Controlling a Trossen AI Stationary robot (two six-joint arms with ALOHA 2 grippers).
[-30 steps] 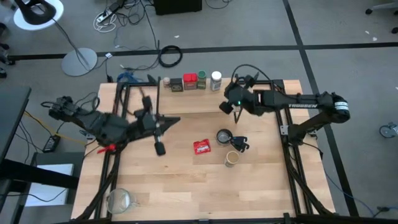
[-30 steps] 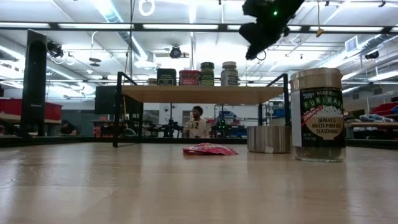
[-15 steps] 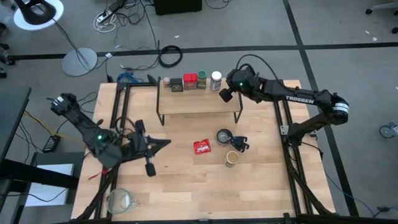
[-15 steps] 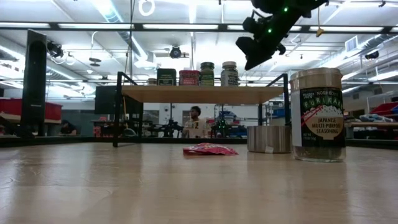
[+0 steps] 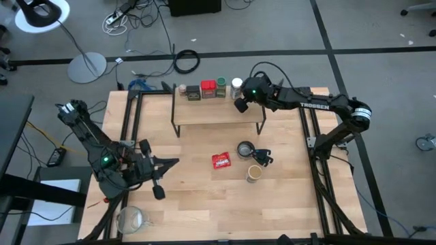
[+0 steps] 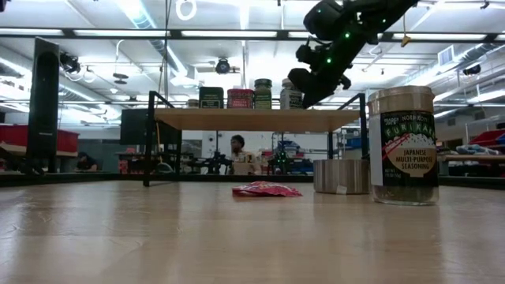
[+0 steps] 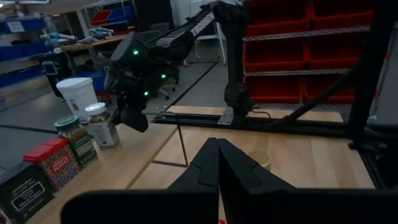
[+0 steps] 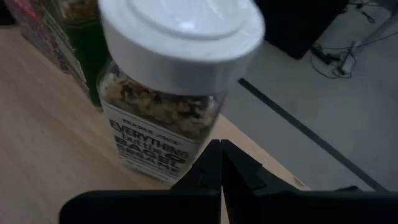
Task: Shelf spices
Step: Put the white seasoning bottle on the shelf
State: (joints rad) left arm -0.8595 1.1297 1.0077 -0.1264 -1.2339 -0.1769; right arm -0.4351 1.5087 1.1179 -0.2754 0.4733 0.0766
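Note:
The shelf stands at the table's far side. A dark square tin, a red tin, a green jar and a white-capped jar stand in a row on its plank. The tan-lidded jar stands upright on the table, nearer the front. My right gripper is shut and sits low on the near-right side of the white-capped jar. My left gripper is shut and hovers over the table's left part, away from all the spices. My right gripper has its shut fingertips close against the lower wall of the white-capped jar, coming slanted down from the jar's near-right side. I cannot tell whether they touch it. The jar stands upright on the shelf plank.
A round metal cup and a flat red packet lie between the shelf and the tan-lidded jar. A glass vessel sits at the near left corner. A person shows in the room beyond.
My right gripper has moved toward the far edge and down, from over the shelf's right end to the white-capped jar. My left arm has drawn back toward the table's near left. The spices have kept their places.

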